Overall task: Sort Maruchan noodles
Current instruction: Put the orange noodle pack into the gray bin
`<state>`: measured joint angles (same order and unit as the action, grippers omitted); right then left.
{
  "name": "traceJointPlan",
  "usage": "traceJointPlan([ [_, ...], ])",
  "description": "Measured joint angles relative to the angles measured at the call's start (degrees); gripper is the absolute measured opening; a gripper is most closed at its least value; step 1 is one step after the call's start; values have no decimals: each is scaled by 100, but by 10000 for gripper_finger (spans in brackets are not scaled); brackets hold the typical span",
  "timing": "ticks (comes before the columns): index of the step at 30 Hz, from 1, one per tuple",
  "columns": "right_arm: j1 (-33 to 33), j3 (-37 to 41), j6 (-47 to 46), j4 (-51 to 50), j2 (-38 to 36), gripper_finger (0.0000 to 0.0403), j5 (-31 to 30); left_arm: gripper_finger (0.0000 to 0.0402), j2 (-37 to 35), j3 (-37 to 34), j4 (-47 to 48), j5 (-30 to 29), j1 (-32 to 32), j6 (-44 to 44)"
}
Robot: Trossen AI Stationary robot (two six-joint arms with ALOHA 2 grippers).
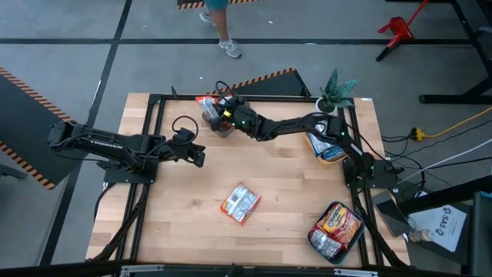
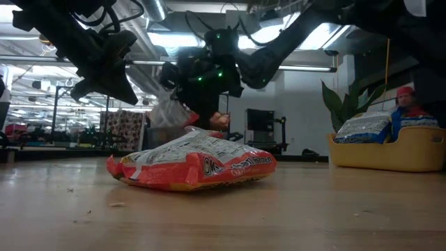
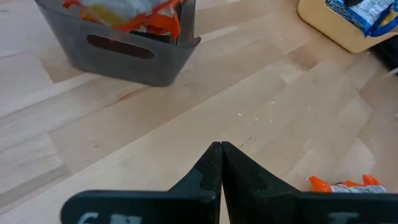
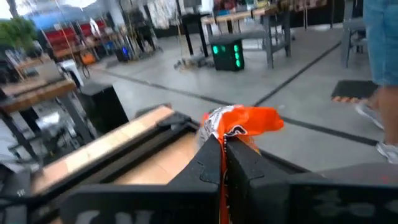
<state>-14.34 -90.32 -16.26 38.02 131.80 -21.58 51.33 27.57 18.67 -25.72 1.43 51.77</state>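
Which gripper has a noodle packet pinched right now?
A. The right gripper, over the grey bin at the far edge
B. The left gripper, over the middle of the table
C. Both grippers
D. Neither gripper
A: the right gripper is shut on an orange packet above the grey bin, while the left gripper is shut on nothing over bare table.
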Motion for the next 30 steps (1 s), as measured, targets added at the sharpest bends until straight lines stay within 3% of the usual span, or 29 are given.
traceJointPlan([
  [12, 86, -2, 5, 371, 184, 0, -397, 0, 0, 0, -1, -24, 0, -285],
  [30, 119, -7, 6, 992, 604, 2, -130, 0, 0, 0, -2, -20, -2, -551],
])
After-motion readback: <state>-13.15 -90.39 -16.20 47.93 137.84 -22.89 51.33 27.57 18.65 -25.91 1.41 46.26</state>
